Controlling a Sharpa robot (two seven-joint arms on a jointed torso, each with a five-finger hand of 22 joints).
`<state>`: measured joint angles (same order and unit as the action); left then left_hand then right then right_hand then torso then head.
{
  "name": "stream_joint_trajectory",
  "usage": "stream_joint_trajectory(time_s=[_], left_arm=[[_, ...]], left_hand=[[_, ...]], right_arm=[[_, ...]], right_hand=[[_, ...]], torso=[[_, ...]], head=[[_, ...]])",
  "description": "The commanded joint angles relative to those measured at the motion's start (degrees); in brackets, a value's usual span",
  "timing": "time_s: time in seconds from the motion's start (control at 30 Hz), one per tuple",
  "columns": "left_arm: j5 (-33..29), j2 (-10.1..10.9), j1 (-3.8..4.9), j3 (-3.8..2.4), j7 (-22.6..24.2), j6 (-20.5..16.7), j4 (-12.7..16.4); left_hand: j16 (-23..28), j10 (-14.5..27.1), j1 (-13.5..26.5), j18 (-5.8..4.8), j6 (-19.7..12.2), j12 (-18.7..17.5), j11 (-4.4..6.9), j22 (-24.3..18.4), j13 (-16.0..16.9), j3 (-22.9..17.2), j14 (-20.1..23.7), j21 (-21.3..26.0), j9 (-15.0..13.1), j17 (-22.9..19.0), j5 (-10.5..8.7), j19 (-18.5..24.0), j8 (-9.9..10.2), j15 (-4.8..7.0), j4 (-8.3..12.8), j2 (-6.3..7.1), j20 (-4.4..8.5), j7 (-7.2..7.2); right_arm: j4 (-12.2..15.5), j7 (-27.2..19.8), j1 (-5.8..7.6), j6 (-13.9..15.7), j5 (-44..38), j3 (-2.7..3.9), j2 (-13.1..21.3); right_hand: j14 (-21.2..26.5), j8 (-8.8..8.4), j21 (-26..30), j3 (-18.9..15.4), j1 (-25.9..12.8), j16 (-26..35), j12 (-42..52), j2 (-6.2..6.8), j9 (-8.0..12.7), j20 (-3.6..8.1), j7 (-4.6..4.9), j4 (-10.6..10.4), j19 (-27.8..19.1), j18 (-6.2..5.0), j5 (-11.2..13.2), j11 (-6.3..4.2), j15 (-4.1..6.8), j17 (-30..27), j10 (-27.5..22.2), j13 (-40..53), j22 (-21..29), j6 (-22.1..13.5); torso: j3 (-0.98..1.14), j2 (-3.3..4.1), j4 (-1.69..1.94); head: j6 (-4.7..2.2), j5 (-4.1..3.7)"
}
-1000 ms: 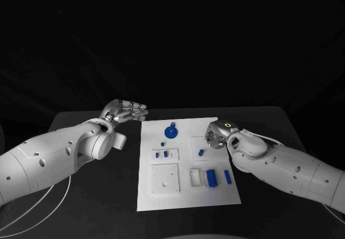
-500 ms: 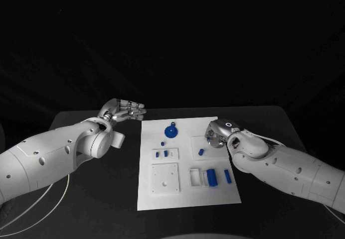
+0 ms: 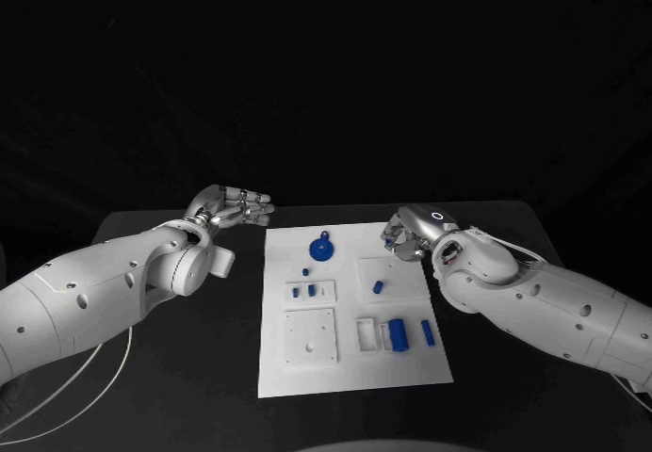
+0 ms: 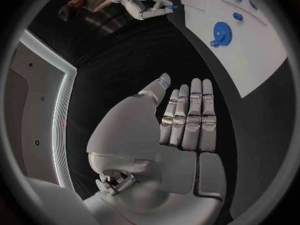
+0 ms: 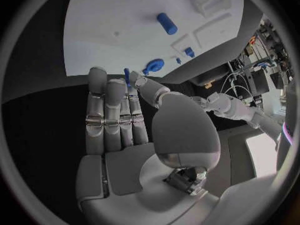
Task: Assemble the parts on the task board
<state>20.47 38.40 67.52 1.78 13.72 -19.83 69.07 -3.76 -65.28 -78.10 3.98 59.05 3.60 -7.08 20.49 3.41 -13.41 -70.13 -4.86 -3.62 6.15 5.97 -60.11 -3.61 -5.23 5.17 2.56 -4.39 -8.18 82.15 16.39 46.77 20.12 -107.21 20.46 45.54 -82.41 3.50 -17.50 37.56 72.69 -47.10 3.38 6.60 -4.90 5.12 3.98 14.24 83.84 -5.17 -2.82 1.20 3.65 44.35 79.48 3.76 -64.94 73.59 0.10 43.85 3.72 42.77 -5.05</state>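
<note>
The robot's left hand [image 3: 234, 207] hung over the black table [image 3: 177, 377] just off the far left corner of the white rectangular task board [image 3: 408, 369], its fingers [image 4: 187, 117] straight and laid side by side, the thumb standing off a little, nothing in its grip. The right hand [image 3: 408, 234] hovered above the board's far right corner, and the right wrist view showed a thin small blue peg [image 5: 127, 76] pinched between thumb and fingertip, the remaining fingers [image 5: 100, 110] stretched out together.

On the board lay a round blue toothed disc [image 3: 322, 249] near the far edge, a stubby blue cylinder [image 3: 399, 334] on its side by a white holder toward the near right, and a flat white square plate [image 3: 311, 337] toward the near left. Dark cloth hung all round behind the table.

Against a second earlier, the right hand had lifted and drawn back from the board's middle toward its far corner; the left hand had hardly shifted, and the parts on the board lay as they had
</note>
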Motion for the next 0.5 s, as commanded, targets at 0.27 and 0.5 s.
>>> stream_joint_trajectory(time_s=[0.27, 0.5], left_arm=[[-0.3, -1.7, 0.06, -0.03, 0.5, 0.6, -2.3], [-0.4, -3.1, 0.01, -0.02, 0.7, 0.6, -3.8]], left_hand=[[0.2, 0.5, 0.0, -0.44, 0.3, -0.2, 0.05, -0.2, 0.0, 0.1, -0.1, -0.3, 0.0, -0.1, 0.28, -0.3, 0.0, -0.07, 0.1, -0.83, 0.11, 0.0], [0.2, 0.4, 0.0, -0.43, 0.4, -0.3, 0.06, -0.2, 0.0, 0.1, -0.1, -0.3, 0.0, -0.1, 0.31, -0.3, 0.0, -0.06, 0.1, -0.91, 0.12, 0.01]], right_arm=[[6.8, -4.3, -2.03, 1.4, 6.3, 0.42, -0.1], [9.0, -6.5, -5.38, 3.5, 6.8, 0.42, -1.8]], right_hand=[[0.2, 0.2, 0.3, -0.9, 0.1, 0.7, 0.2, -0.92, -0.1, 0.34, 0.15, 0.2, 2.1, -1.18, 0.0, -0.49, 0.37, 0.3, 0.5, 0.0, 0.0, 0.1], [0.1, 0.19, 0.4, -1.1, 0.2, 0.9, 0.1, -1.1, -0.1, 0.4, 0.17, 0.3, 2.2, -1.23, 0.0, -0.45, 0.44, 0.4, 0.4, 0.0, -0.1, 0.1]], torso=[[-0.46, -1.18, 0.03], [-0.9, -1.84, 0.41]], head=[[0.45, 2.32], [1.03, 4.78]])
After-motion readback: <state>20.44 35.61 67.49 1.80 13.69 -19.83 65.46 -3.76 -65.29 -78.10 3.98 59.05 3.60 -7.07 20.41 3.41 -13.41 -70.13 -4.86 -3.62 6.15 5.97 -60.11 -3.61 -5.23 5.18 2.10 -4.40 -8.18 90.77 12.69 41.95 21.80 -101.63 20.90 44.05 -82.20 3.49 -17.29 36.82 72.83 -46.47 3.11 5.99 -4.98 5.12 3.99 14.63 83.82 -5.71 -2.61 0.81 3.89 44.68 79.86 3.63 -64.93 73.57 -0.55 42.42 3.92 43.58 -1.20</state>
